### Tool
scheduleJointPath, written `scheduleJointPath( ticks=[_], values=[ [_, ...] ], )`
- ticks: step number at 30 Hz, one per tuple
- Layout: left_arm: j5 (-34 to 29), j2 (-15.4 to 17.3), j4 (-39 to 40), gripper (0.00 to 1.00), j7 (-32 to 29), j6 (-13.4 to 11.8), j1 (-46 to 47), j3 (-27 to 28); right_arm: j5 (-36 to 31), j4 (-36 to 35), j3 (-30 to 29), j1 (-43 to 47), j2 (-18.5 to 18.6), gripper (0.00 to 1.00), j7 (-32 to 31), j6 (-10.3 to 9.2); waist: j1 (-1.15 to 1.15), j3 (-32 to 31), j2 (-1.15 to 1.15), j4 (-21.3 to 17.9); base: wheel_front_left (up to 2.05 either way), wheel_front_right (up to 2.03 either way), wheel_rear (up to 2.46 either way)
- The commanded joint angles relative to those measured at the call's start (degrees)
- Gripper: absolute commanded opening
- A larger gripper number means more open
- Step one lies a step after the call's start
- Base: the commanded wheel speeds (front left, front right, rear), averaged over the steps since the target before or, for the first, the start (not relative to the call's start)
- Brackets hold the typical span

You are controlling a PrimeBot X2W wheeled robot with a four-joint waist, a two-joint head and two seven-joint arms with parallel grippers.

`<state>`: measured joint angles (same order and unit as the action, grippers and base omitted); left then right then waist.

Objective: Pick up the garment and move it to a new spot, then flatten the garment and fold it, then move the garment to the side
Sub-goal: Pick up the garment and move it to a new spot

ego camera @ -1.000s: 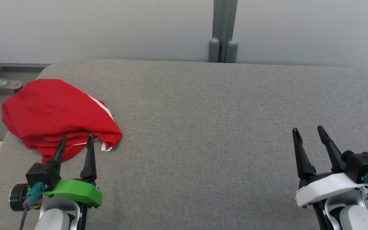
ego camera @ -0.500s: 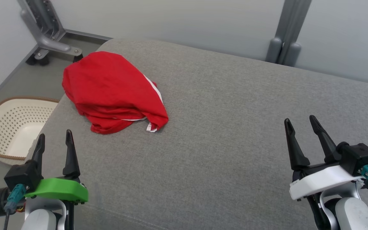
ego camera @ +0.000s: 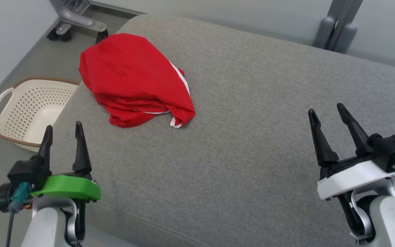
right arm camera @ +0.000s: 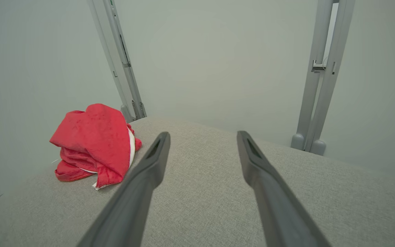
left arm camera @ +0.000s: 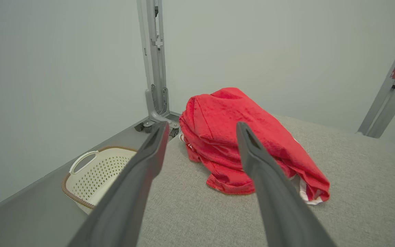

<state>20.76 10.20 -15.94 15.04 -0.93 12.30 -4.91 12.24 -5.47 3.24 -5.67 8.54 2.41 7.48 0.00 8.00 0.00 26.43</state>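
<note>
Lying bunched at the far left corner of the surface (ego camera: 245, 137) near the basket (ego camera: 22, 109), the garment (ego camera: 135, 79) is untouched, and the left tool (ego camera: 63, 125) and right tool (ego camera: 325, 108) hover near the front edge with fingers spread, likely because the first pick-up has not begun.

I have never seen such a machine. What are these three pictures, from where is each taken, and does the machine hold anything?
This is a wheeled robot with two arms. One picture comes from a camera on its head, looking down at a gray padded surface. The black forks at the bottom are its left end effector and right end effector; both are open and hold nothing. The other two pictures come from cameras on the wrists, each looking along that arm's two dark fingers. A crumpled red garment with white trim lies on the surface, untouched. A cream perforated basket stands on the floor beside it.
</note>
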Motion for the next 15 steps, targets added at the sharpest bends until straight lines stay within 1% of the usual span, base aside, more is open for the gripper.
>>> scheduleJointPath(
  ticks=[1, 4, 8, 11, 15],
  values=[
    [-0.59, -0.42, -0.78, 1.00, 0.17, 0.44, 2.84, -0.48, -0.27, -1.09, -0.05, -1.34, 1.01, 1.00, -0.87, 0.03, 0.00, 4.49, 0.00, -1.46, 0.00, 0.00, 0.00],
    [-1.01, -1.26, -3.30, 1.00, -0.24, 0.99, 7.91, -1.76, -0.38, -3.34, 0.07, -3.13, 2.67, 1.00, -2.56, 0.03, 0.00, 8.66, 0.00, -2.66, 0.00, 0.00, 0.00],
    [-0.47, -1.56, -10.10, 1.00, -1.62, 2.48, 16.63, -2.72, -0.29, -6.39, 0.09, -6.05, 5.24, 1.00, -4.66, 0.03, 0.00, 14.64, 0.00, -4.57, 0.00, 0.00, 0.00],
    [0.62, -1.42, -17.69, 1.00, -3.48, 4.10, 23.42, -2.87, 0.03, -8.25, 0.01, -8.09, 6.64, 1.00, -5.85, 0.02, 0.00, 18.61, 0.00, -5.93, 0.00, 0.00, 0.00],
    [2.77, -0.80, -28.28, 1.00, -5.67, 5.43, 30.65, -1.96, 0.18, -9.30, 0.21, -10.31, 7.86, 1.00, -6.22, 0.03, 0.00, 21.82, 0.00, -7.52, 0.00, 0.00, 0.00]
  ],
)
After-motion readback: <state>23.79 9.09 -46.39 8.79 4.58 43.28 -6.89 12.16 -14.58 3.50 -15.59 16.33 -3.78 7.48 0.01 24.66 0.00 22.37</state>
